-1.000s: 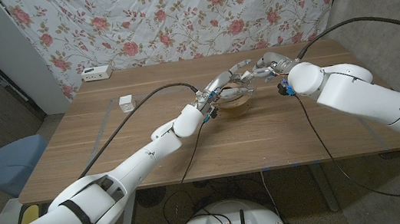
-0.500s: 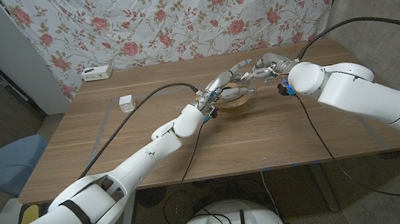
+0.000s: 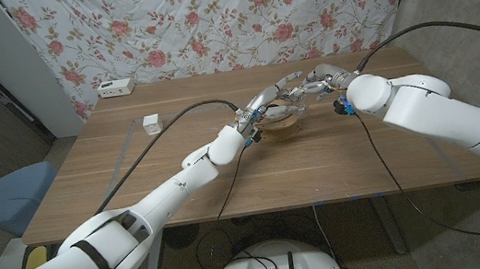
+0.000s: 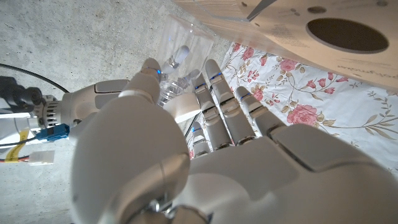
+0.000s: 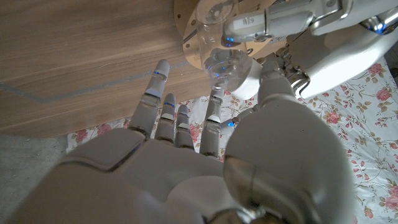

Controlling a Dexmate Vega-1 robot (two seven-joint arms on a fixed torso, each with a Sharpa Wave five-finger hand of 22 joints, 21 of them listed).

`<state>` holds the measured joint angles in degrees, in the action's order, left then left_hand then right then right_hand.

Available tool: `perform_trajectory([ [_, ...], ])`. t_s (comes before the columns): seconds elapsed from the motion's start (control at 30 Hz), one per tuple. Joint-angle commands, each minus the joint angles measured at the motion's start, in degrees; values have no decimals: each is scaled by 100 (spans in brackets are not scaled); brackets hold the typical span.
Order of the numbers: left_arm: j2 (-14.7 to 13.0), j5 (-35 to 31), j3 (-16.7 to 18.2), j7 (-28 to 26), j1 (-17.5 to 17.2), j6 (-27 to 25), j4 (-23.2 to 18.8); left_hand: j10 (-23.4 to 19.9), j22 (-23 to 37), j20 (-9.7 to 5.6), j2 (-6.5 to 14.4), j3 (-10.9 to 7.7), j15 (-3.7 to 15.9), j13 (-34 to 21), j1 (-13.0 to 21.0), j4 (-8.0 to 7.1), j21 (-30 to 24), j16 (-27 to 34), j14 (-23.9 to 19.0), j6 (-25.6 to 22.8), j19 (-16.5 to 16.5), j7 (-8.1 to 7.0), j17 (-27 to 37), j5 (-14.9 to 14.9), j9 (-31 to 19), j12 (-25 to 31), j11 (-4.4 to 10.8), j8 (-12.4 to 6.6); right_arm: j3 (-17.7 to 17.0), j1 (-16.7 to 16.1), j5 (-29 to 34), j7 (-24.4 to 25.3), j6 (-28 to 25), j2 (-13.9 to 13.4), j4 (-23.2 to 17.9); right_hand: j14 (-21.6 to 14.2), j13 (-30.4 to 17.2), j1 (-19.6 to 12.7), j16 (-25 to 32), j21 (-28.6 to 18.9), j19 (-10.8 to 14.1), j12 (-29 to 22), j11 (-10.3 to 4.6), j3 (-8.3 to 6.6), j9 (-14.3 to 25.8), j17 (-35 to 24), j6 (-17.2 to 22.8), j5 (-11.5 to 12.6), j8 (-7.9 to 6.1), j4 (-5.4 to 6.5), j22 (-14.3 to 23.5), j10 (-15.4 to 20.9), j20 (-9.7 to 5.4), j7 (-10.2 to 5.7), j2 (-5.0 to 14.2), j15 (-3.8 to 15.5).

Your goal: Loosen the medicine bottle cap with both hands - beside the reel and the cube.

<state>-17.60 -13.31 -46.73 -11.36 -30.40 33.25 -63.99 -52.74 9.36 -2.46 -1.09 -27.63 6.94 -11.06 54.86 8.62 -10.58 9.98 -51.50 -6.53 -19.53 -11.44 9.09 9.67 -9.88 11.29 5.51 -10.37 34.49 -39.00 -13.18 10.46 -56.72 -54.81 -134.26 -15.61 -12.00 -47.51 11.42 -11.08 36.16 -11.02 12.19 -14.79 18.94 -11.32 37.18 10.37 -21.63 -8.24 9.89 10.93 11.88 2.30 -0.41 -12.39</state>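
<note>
Over the reel (image 3: 282,125) on the surface (image 3: 133,167), the left hand (image 3: 266,103) steadies the clear bottle (image 5: 219,59) while the right hand (image 3: 318,80) pinches its white cap (image 5: 247,81) (apparently to twist it loose).

On the table (image 3: 135,181) there was one bottle (image 5: 225,62), clear, with one white cap (image 5: 250,83). One reel (image 3: 283,125) lay under the hands. One white cube (image 3: 152,123) stood well to the left, and one white box (image 3: 115,87) sat at the far edge. Two robot hands were over the reel: one left hand (image 3: 271,98) and one right hand (image 3: 318,79).
</note>
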Motion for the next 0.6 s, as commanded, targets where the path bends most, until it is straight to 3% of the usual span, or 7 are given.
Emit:
perform_trajectory([
  [0.03, -16, 4, 10, -9, -19, -21, -33, -342, 14, -360, 63, -37, 437, -31, 7, -9, -2, -6, -15, -28, -21, -15, 10, 47, -8, 29, 318, -13, 15, -41, 67, 70, 44, 5, 6, -7, -11, -147, 28, 4, -9, -39, -81, -48, -21, -18, 316, 33, -110, -53, 3, 31, -17, -134, 25, 9],
  [0.6, -13, 5, 8, 0, -12, -13, -24, -346, 15, -361, 57, -33, 434, -31, -5, -10, -2, -5, -13, -38, -20, -13, 11, 45, -8, 30, 321, -16, -4, -78, 107, 97, 54, 29, 1, -57, -2, -313, 53, -10, 25, -76, -243, -111, -74, -19, 660, 35, -211, -97, 4, 146, -49, -293, 70, 26],
])
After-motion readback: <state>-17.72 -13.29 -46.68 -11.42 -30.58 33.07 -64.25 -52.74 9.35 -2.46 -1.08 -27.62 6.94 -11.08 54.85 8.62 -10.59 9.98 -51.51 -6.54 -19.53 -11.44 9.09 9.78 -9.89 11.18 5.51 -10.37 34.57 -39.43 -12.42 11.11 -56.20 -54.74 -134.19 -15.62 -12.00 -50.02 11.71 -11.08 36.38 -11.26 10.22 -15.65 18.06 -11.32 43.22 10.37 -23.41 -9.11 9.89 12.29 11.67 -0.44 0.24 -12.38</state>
